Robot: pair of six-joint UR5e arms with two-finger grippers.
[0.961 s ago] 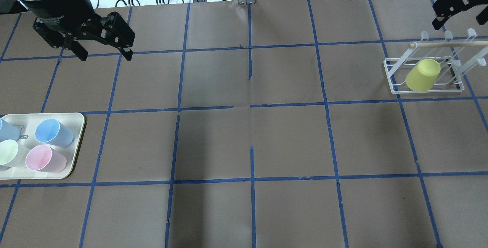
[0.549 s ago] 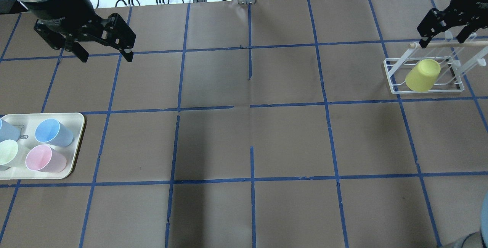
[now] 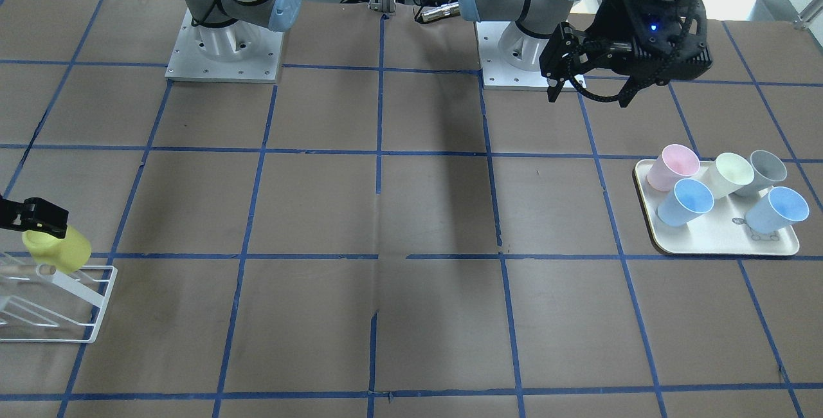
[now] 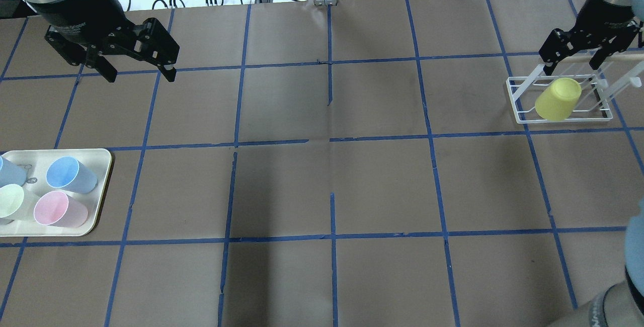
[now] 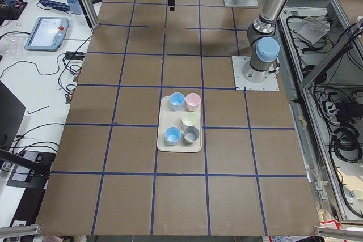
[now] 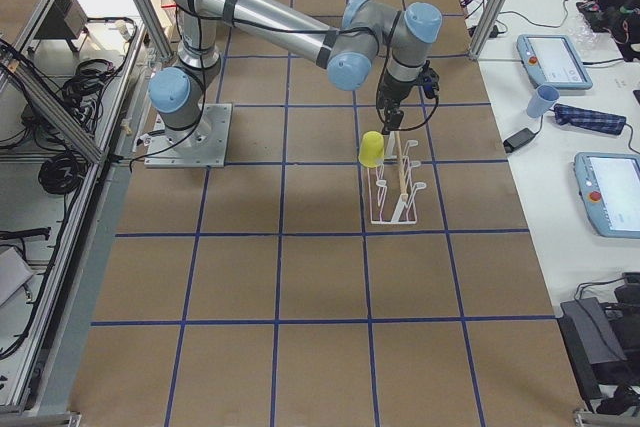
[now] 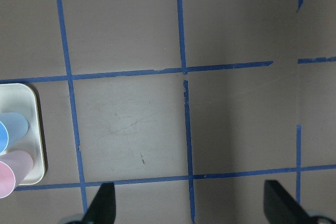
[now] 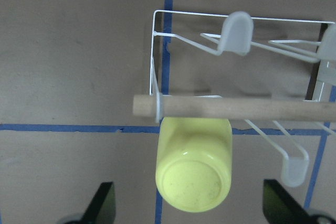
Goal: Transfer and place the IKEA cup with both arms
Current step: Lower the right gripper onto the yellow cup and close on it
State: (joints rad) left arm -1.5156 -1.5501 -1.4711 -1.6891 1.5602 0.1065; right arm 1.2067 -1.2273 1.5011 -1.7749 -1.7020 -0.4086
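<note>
The yellow IKEA cup (image 4: 557, 98) hangs upside down and tilted on a peg of the white wire rack (image 4: 518, 101) at the far right. It also shows in the front view (image 3: 59, 249) and the right wrist view (image 8: 194, 169). My right gripper (image 4: 573, 65) is open and hovers just above the rack and cup, touching neither. Its fingers (image 8: 102, 205) stand either side of the cup's base in the wrist view. My left gripper (image 4: 141, 73) is open and empty, high over the far left of the table, also seen in the front view (image 3: 588, 98).
A cream tray (image 4: 103, 166) at the left edge holds several pastel cups, among them a blue cup (image 4: 68, 173) and a pink cup (image 4: 58, 209). A wooden dowel (image 8: 236, 106) runs along the rack's top, just above the yellow cup. Cables lie beyond the table's far edge.
My right gripper has come in from the far right corner, moving left and down until it is over the rack and cup. The left arm has barely moved.
</note>
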